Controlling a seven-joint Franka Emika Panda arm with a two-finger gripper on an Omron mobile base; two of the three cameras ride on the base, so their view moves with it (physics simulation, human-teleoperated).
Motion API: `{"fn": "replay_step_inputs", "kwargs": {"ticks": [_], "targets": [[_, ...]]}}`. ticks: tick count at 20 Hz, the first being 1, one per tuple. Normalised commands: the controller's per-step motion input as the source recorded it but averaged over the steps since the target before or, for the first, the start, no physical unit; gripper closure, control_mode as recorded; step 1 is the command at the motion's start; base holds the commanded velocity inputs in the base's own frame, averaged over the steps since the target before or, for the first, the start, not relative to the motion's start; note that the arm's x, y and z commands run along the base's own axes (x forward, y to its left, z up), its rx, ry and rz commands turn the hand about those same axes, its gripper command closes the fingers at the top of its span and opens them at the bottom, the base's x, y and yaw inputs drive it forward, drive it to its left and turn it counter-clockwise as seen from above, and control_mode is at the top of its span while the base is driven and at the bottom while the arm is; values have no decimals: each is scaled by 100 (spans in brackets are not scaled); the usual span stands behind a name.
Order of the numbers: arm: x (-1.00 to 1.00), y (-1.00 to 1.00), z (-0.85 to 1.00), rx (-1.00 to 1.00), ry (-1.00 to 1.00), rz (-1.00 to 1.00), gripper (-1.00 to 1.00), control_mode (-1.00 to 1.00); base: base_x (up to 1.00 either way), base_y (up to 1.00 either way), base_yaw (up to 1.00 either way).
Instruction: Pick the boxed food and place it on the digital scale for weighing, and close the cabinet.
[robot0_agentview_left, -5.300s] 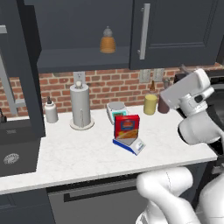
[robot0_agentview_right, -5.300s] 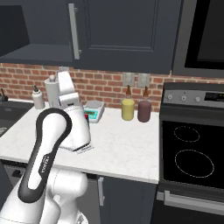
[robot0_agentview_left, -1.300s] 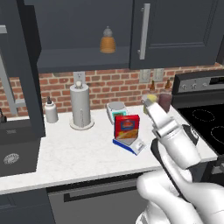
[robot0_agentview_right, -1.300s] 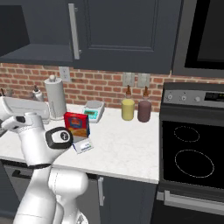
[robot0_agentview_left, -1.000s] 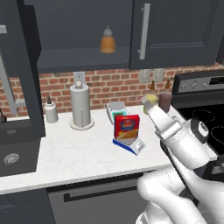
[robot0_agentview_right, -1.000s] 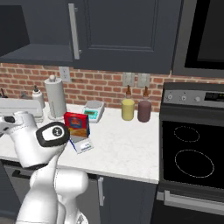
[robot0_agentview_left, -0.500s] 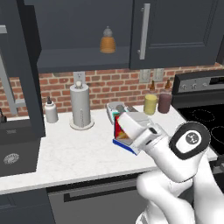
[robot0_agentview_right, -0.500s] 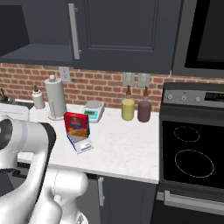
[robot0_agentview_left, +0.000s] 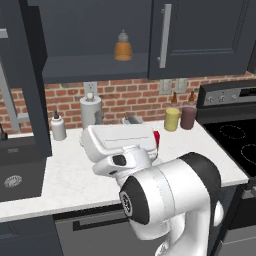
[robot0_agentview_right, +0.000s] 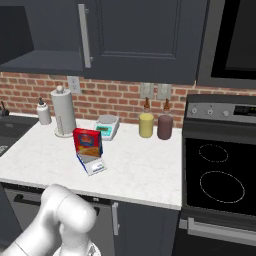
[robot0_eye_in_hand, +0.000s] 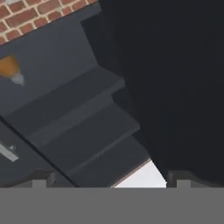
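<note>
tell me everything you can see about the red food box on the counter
The boxed food is a small red carton with a blue oval logo near its top and a yellow-orange food picture below. It stands upright on the grey plate of the digital scale, a low blue-based scale on the white marbled counter, in front of the paper towel roll. Nothing else touches it.

Both base views face the counter (robot0_agentview_right: 150, 170) from the front; hand view presses close to the cabinet (robot0_eye_in_hand: 175, 78)
</note>
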Motion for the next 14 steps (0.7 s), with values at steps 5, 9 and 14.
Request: {"fn": "replay_step_inputs", "kwargs": {"ticks": [5,9,14], "targets": [[-58,1,-35,6,-26,-19,-100,-100,0,0,0],[-68,13,-68,8,-30,-13,-100,-100,0,0,0],[-27,80,-98,14,-26,-6,-100,-100,0,0,0]]}}
